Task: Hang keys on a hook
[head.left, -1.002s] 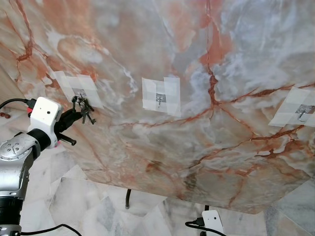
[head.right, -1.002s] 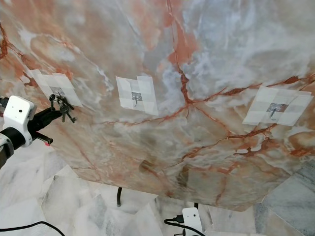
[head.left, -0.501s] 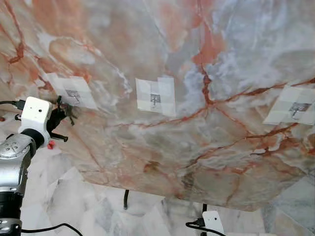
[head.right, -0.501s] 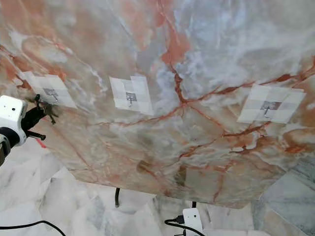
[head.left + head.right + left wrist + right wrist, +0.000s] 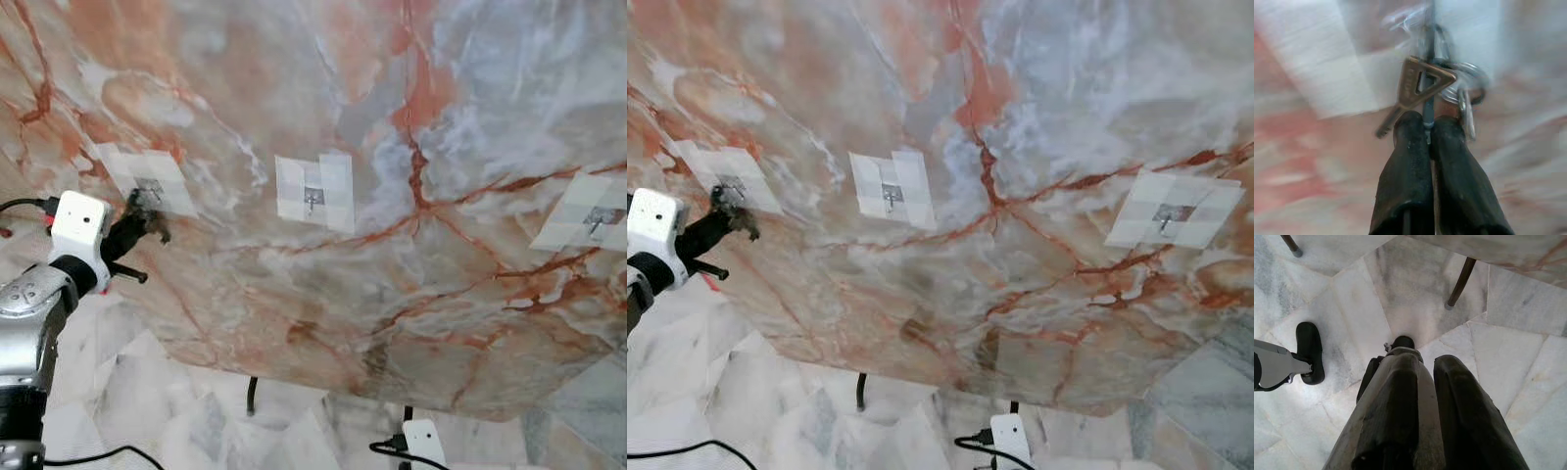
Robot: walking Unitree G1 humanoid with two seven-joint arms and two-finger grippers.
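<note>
- While our head camera looked at the tilted slab of pink, rust-veined and grey marble (image 5: 392, 245), we saw three small metal hooks on it, each backed by a square white adhesive patch.
- The leftmost metal hook (image 5: 149, 185) sat just beside our left gripper (image 5: 149, 217), the middle metal hook (image 5: 313, 195) was well apart to its right, and the rightmost metal hook (image 5: 599, 219) was near the slab's far edge.
- Our left silver arm (image 5: 29, 313) was raised, with its white wrist camera box (image 5: 77, 227) behind the black fingers (image 5: 1410, 166).
- In the left wrist view those fingers were pressed together, pinching the bunch of metal keys on a steel ring (image 5: 1440, 88).
- One brass-coloured key with a triangular head (image 5: 1418, 90) hung slanted in front of the fingertips, and the steel ring lay against the white patch (image 5: 1332, 73).
- We could not tell through the blur whether the ring was already over the hook.
- Our right gripper (image 5: 1425, 382) hung low over the pale marble-tiled floor (image 5: 1528, 362), its fingers close together with nothing between them.
- Beside it on the floor were a dark thin metal leg (image 5: 1459, 284) and a black rounded foot (image 5: 1310, 352).
</note>
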